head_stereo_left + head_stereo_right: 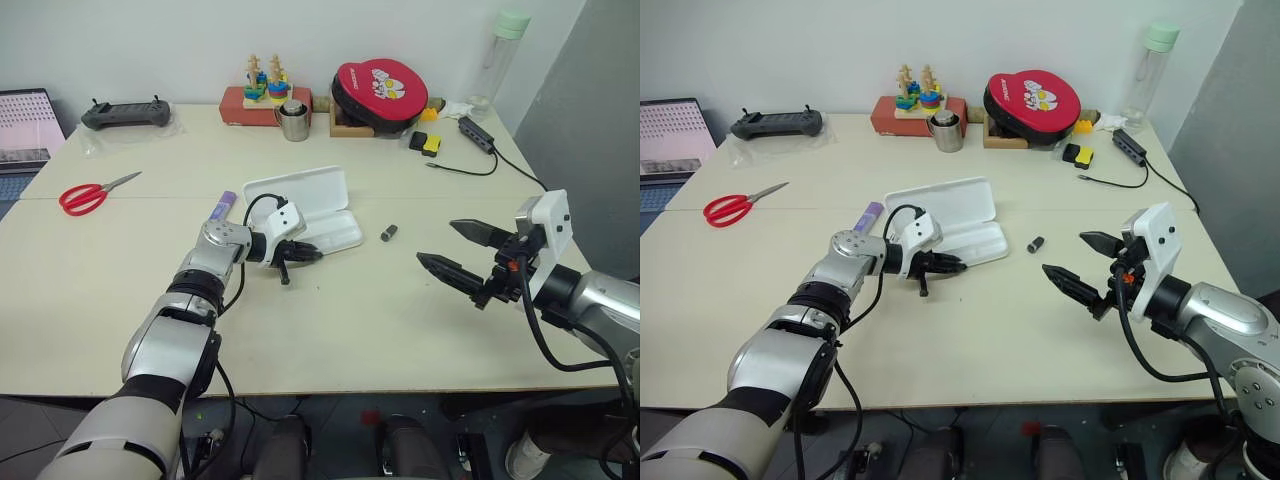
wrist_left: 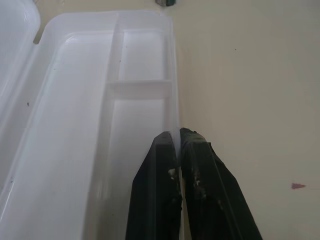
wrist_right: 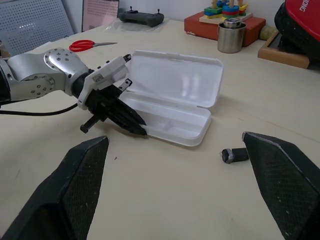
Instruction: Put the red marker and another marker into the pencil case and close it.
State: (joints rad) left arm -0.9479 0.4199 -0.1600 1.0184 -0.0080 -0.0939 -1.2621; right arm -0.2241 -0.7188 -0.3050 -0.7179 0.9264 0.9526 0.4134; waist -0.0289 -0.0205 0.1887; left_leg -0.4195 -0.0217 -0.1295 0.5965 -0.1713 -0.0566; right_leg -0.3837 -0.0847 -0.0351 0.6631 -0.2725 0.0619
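The pencil case (image 1: 310, 205) lies open in the middle of the table (image 1: 330, 320). Another marker (image 1: 223, 206) lies just left of it, a small cylinder (image 1: 389, 233) at its right, scissors (image 1: 92, 194) far left.

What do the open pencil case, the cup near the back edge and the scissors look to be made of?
The pencil case: thin, glossy white plastic, slightly translucent, with moulded dividers. The cup: probably brushed metal, by its dull grey sheen. The scissors: red handles that look plastic, grey blades likely steel.
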